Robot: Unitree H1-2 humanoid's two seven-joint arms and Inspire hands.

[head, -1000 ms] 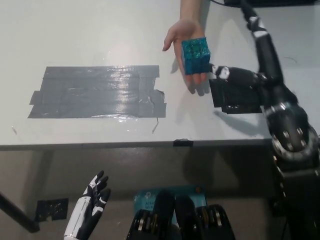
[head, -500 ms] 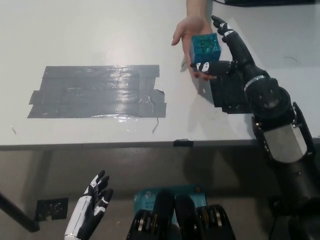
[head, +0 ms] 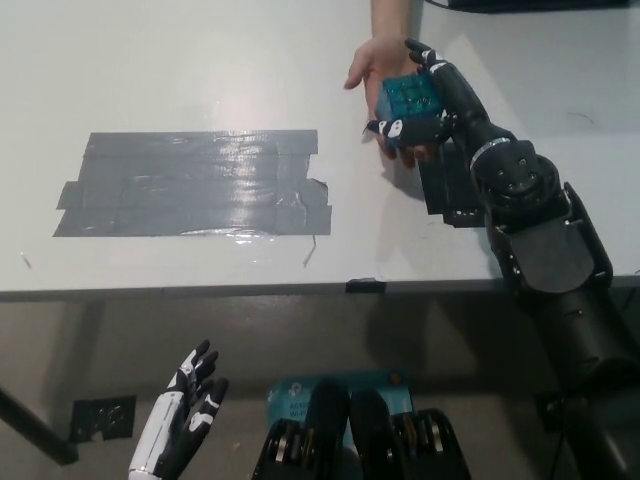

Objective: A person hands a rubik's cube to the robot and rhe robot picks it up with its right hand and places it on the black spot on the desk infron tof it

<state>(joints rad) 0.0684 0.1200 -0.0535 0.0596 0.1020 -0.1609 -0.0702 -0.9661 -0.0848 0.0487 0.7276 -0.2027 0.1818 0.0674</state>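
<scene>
Head view: black right hand [head: 437, 98] open around blue-green cube [head: 409, 106] on person's palm [head: 377, 62], worktop's [head: 180, 70] far edge; white left hand [head: 183, 420] open below.

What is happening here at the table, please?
A person's hand holds out a blue Rubik's cube on its open palm. The robot's black right hand has its fingers around the cube, which lies on the palm, not yet lifted away. The dark taped patch on the white desk has nothing on it. The white left hand hangs open below the desk edge.
</scene>
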